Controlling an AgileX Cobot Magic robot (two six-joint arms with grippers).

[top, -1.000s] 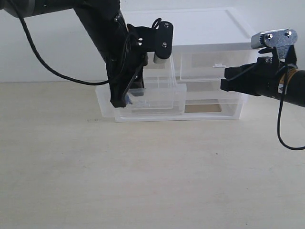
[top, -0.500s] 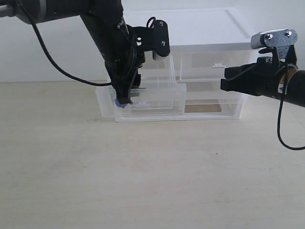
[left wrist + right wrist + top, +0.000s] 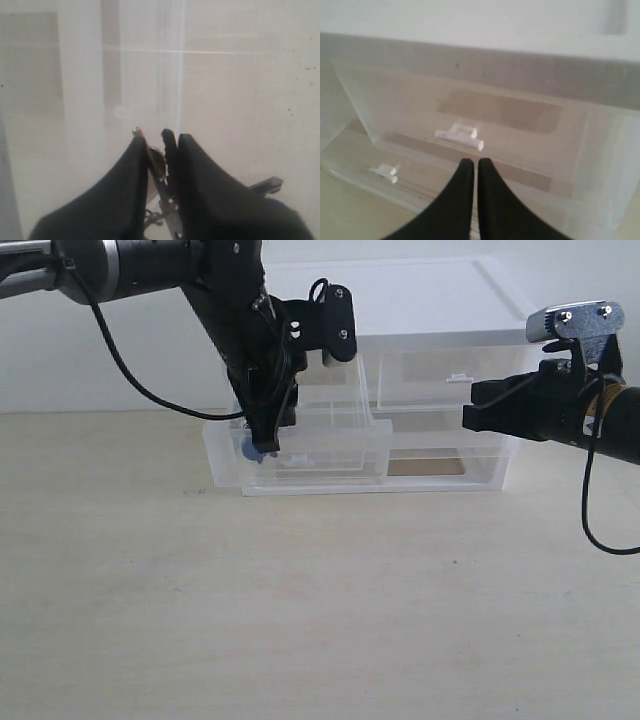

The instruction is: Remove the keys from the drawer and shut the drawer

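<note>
The small left drawer (image 3: 335, 445) is pulled out of the translucent unit (image 3: 430, 300). My left gripper (image 3: 262, 448) reaches down into it and is closing on the keys (image 3: 156, 159), whose metal shows between the black fingers (image 3: 120, 190). The blue fob (image 3: 246, 447) hangs at the fingertips, just inside the drawer's front left corner. In the left wrist view my left gripper (image 3: 160, 140) looks down on the pale drawer floor. My right gripper (image 3: 470, 406) hovers shut and empty in front of the right small drawer (image 3: 450, 375).
In the right wrist view my right gripper (image 3: 472, 162) points at the right small drawer's white tab handle (image 3: 460, 135). The full-width drawer's handle (image 3: 384, 172) lies below it. The beige table (image 3: 320, 620) extends in front of the unit.
My left gripper has shifted a little inside the drawer, carrying the keys and blue fob with it. The right arm has not moved.
</note>
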